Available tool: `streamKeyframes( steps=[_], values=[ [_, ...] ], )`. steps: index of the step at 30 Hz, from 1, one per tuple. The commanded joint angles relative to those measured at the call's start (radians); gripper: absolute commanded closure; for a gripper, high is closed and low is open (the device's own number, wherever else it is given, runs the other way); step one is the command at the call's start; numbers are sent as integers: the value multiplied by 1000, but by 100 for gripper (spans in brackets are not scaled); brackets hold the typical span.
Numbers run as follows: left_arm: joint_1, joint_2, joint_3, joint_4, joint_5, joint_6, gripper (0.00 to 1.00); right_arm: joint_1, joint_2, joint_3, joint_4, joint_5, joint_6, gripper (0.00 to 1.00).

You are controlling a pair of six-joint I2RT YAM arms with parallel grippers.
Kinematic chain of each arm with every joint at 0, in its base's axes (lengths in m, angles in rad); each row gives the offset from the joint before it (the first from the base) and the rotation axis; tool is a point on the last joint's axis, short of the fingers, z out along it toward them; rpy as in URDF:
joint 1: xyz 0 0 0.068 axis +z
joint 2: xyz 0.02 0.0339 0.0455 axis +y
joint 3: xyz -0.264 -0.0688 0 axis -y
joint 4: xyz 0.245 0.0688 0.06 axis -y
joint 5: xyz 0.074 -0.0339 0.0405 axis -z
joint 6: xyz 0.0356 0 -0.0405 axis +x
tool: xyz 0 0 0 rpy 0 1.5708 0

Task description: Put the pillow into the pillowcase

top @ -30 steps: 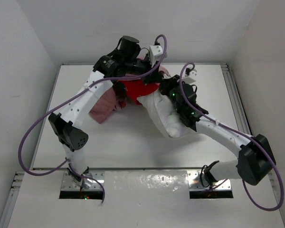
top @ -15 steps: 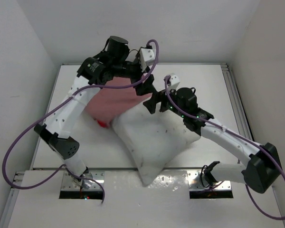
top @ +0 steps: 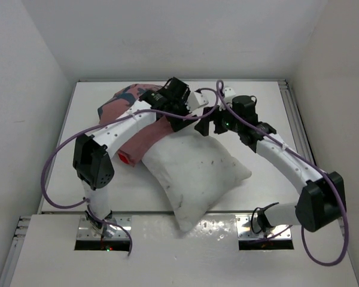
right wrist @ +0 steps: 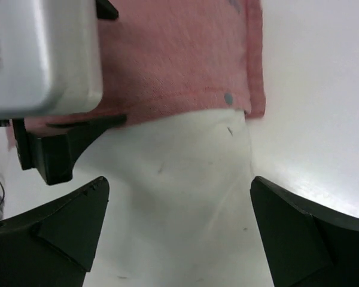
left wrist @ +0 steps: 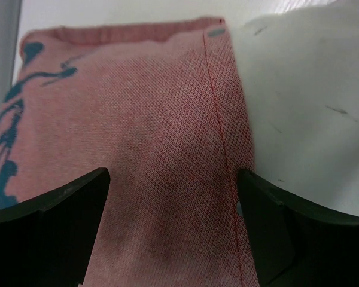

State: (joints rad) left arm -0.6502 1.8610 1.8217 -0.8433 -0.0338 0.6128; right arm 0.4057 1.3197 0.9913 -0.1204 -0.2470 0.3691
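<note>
The white pillow lies flat mid-table, its near corner over the front edge. The pillowcase lies pale pink side up at the pillow's far left end, blue marks at the back and a red patch showing below. My left gripper hangs open just above the pillowcase, its seam by the right finger, the pillow beside it. My right gripper is open over the pillow, where the pillowcase hem overlaps it. Neither holds anything.
The white table is walled on three sides, with a metal rail along its right edge. Purple cables loop off both arms. The left wrist's camera housing and one left finger sit close in front of my right gripper.
Both grippers were shut on the bunched pillow and pillowcase at the back; they opened, the pillow dropped flat with the pillowcase spread beside it, and both arms came down to where the two meet.
</note>
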Motion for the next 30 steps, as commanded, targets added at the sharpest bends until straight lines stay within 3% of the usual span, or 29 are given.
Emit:
streamKeyframes(
  steps=[1,4,7,8,9,10,11,12,13,14,15,20,24,30],
  values=[
    [-11,-51,-77,93,-84,10,14,-4,71,-13,-36,-72,-12,1],
    [-13,-45,-165,211,-234,-36,15,4,92,-83,96,-135,43,1],
    [27,-46,-199,248,-232,-62,21,39,79,-216,246,-149,102,1],
    [32,-46,-202,239,-223,-67,28,47,99,-224,258,-149,111,1],
    [34,-52,-203,227,-209,-73,43,59,113,-227,263,-150,116,1],
    [34,-56,-205,214,-160,-76,53,70,131,-226,252,-149,117,6],
    [32,-60,-205,193,-131,-77,62,84,148,-220,248,-147,120,15],
    [31,-71,-202,185,-105,-81,80,85,170,-215,245,-153,128,29],
    [15,-77,-194,165,-66,-82,89,87,173,-207,257,-162,152,67],
    [6,-79,-155,149,-46,-87,100,94,161,-209,299,-169,178,91],
    [-8,-80,-122,132,-32,-87,100,97,148,-209,324,-164,192,100],
    [-130,-71,159,-16,84,-59,100,143,84,-116,470,-155,226,100],
    [-190,-82,282,-89,237,-41,100,166,14,-80,647,-21,254,100],
    [-186,-85,334,-212,455,49,100,154,-27,-178,884,204,414,100]
  ],
)
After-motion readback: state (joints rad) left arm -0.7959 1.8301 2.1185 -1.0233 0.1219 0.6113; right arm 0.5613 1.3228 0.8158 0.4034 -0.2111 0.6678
